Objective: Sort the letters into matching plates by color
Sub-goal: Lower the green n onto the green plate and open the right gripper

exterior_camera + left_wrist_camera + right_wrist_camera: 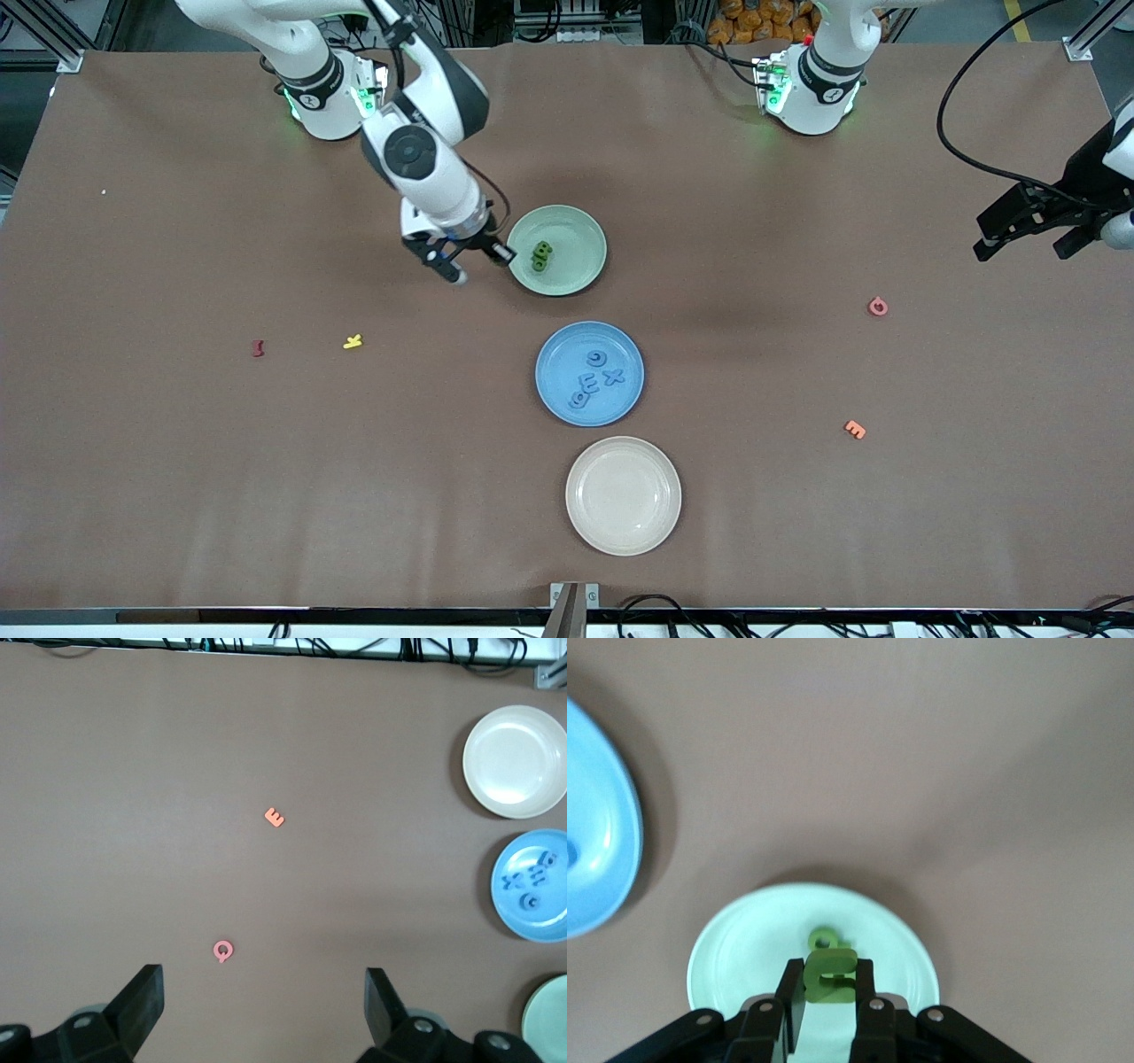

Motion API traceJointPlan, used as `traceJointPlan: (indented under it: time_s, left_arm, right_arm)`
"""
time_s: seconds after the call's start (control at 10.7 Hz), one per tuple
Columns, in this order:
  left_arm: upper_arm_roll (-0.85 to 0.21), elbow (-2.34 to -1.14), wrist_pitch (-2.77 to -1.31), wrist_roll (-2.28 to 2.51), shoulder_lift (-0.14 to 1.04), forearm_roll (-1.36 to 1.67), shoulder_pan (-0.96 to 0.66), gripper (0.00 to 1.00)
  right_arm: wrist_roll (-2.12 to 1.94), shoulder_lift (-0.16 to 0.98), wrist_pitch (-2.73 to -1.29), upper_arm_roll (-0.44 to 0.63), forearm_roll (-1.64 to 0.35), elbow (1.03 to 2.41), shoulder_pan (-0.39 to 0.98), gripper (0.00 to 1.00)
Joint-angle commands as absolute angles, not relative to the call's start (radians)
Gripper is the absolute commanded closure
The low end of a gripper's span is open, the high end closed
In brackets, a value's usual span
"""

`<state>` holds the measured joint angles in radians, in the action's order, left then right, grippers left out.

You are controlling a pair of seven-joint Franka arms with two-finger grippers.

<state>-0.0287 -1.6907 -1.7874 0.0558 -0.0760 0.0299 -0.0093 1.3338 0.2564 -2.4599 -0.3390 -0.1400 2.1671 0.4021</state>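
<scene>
Clamped on a green letter [831, 975] over the mint plate's [580, 235] rim: right gripper [469, 261]. Four blue letters [596, 377] in the blue plate [554, 390]. Left gripper [264, 1005] spread wide, empty, waiting. More green letters [823, 938] in the plate.

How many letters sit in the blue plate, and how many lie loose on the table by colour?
blue letters in the blue plate: 4
red letter, loose: 1
yellow letter, loose: 1
pink letter, loose: 1
orange letter, loose: 1
Total: 8
</scene>
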Motion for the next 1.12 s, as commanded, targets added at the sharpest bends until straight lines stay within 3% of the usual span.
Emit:
traceJointPlan:
  time_s: [0.0, 0.37, 1.03]
  left_arm:
    - [-0.025, -1.591, -1.657, -0.015, -0.040, 0.020, 0.008, 0.00]
    - [-0.029, -1.586, -1.624, -0.006, -0.020, 0.023, -0.002, 0.00]
    - [-0.034, -1.588, -1.640, -0.015, 0.011, 0.028, -0.011, 0.00]
  right_arm:
    - [1.413, 0.342, -2.459, -0.376, -0.097, 2.106, 0.490, 1.00]
    - [1.629, 0.451, -2.580, -0.380, 0.125, 2.103, 0.548, 1.00]
    - [1.641, 0.483, -2.591, -0.373, 0.166, 2.103, 0.535, 1.00]
